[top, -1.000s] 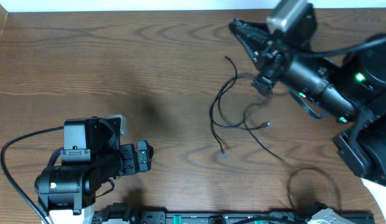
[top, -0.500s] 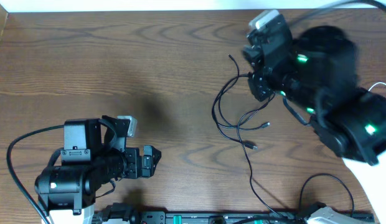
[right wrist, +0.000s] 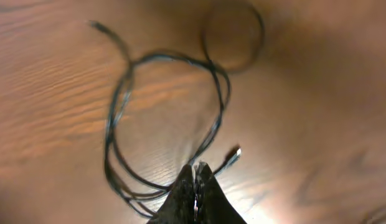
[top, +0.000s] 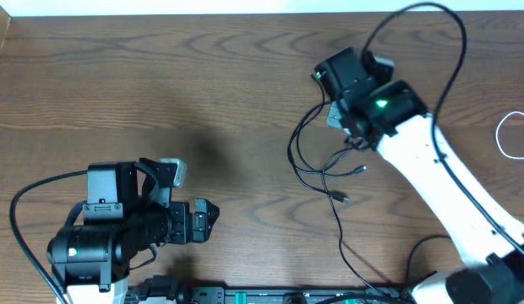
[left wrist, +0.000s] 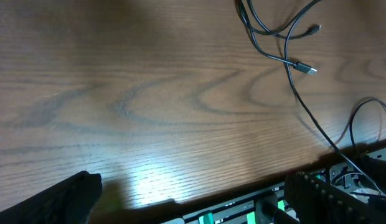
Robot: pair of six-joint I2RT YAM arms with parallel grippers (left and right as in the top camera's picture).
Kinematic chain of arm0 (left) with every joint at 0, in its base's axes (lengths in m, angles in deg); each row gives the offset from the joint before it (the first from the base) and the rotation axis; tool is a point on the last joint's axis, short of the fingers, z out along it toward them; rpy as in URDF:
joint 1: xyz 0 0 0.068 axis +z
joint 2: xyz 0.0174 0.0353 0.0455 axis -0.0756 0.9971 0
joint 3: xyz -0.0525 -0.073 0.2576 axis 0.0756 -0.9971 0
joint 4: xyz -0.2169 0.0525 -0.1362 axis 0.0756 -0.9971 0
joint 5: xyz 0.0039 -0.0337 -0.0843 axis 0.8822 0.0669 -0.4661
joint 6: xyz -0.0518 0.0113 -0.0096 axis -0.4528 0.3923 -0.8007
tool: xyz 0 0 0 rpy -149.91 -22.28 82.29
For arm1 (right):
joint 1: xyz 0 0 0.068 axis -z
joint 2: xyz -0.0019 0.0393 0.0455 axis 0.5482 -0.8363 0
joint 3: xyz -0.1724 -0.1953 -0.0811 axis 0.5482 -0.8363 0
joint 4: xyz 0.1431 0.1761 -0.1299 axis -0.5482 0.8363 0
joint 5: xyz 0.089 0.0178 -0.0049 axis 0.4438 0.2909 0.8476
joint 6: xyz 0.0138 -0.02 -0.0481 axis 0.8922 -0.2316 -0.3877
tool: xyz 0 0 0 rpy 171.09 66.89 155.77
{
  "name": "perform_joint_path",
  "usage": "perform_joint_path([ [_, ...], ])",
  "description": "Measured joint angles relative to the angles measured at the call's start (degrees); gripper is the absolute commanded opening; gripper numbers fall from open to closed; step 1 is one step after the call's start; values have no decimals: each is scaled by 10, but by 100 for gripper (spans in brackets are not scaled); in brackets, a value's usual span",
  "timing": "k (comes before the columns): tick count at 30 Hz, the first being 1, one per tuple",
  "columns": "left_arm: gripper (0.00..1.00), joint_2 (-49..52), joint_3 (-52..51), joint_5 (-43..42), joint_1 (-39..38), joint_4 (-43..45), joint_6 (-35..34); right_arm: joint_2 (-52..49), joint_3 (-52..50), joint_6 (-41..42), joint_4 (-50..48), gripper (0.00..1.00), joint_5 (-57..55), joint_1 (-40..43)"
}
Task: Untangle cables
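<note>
Black cables (top: pixel 317 169) lie in tangled loops right of the table's middle, one plug end (top: pixel 340 198) pointing down-right. They also show in the left wrist view as black cables (left wrist: pixel 274 37), and under the right wrist as loops (right wrist: pixel 118 106). My right gripper (right wrist: pixel 196 168) points down at a slant over the tangle, shut, and one black strand runs into its tips. From above, the right gripper (top: pixel 353 127) sits beneath its own wrist. The left gripper (top: pixel 210 219) rests wide open at the lower left, far from the cables; in its own view the left gripper (left wrist: pixel 190 205) holds nothing.
A white cable (top: pixel 511 135) loops at the table's right edge. A long black strand (top: pixel 342 245) trails toward the front rail (top: pixel 270 295). The right arm's white link (top: pixel 439 177) stretches diagonally across the right side.
The right arm has swung round and its wrist now sits lower and further left over the tangle. The cables shifted a second ago, one plug sliding right. The left gripper edged right.
</note>
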Motion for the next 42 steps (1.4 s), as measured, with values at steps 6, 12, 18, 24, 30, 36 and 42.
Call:
perform_joint_path([
  [6,99,0,0,0,0,-1,0,-32,-78,153,-59,2,-16,0],
  [12,99,0,0,0,0,0,0,-64,-160,182,-128,8,-35,0],
  [18,99,0,0,-2,0,-1,0,-75,-224,175,-194,8,-42,0],
  [24,99,0,0,-2,0,-1,0,-75,-248,173,-211,8,-42,0],
  [30,99,0,0,-2,0,-1,0,-75,-253,171,-228,13,-48,0],
  [36,99,0,0,-2,0,-1,0,-75,-256,138,-344,28,-64,4],
  [42,99,0,0,-2,0,-1,0,-75,-256,103,-426,30,-68,4],
])
